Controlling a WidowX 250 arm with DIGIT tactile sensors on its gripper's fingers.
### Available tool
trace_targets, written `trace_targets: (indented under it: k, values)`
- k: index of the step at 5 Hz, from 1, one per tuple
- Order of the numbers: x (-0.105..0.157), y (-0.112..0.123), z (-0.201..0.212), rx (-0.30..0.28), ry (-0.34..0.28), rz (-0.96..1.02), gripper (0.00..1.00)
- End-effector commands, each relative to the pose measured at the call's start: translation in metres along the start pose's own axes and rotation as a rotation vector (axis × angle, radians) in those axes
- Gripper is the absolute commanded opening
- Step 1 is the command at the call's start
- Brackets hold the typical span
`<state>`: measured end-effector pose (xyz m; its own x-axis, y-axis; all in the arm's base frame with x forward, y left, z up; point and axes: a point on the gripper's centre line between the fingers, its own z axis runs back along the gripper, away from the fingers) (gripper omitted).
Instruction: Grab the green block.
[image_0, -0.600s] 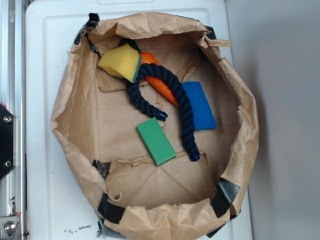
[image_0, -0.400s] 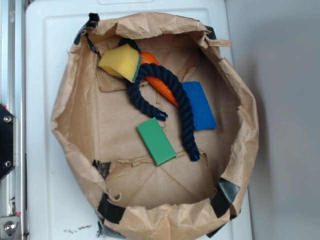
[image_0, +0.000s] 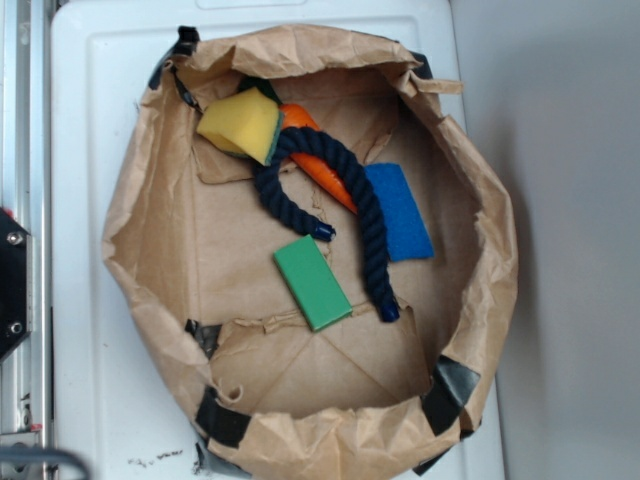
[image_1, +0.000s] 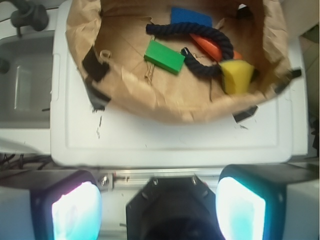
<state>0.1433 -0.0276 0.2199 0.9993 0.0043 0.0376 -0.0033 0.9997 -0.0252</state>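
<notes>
Bottom-left of exterior view, arm edge newly visible; green block (image_0: 312, 283) unmoved; gripper (image_1: 159, 207) fingers spread, empty, outside paper bag (image_1: 165, 102).

Colours: green block (image_0: 312, 283) solid bright green, plain; flat rectangle (image_0: 399, 211) saturated blue; rope (image_0: 345, 205) dark navy, twisted strands; sponge (image_0: 241, 124) yellow with dark green backing; orange piece (image_0: 322, 168) under the rope; paper bag (image_0: 150, 200) creased brown kraft, black tape patches (image_0: 455, 390); surface (image_0: 90, 150) white (claw (image_1: 159, 207) fingers glow cyan-white in the wrist view)
</notes>
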Motion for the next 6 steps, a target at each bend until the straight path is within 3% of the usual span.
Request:
trace_targets:
  k: [1, 2, 3, 6]
  values:
    - [0.063, -0.004, -0.002, -0.029, -0.070, -0.044, 1.00]
    - [0.085, 0.012, -0.011, -0.130, -0.070, -0.245, 1.00]
    - [0.087, 0.029, -0.016, -0.148, -0.077, -0.370, 1.00]
    - [0.087, 0.029, -0.016, -0.148, -0.077, -0.370, 1.00]
